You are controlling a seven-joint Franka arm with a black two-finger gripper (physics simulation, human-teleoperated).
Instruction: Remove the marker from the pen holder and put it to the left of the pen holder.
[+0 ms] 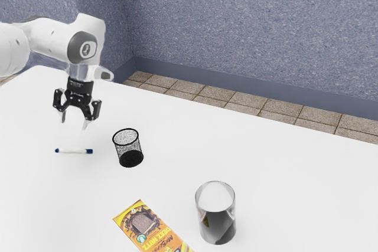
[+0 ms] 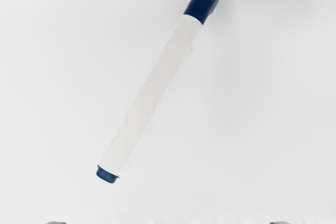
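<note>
The open end effector (image 1: 74, 122) (fingers apart) hung over the marker (image 1: 74, 151), flat on the desk (image 1: 177, 151), to the exterior view's left of the pen holder (image 1: 129, 148).

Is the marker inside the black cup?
No, the marker lies flat on the white table, beside the black cup.

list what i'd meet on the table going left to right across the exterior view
marker → pen holder → shiny cup
</note>
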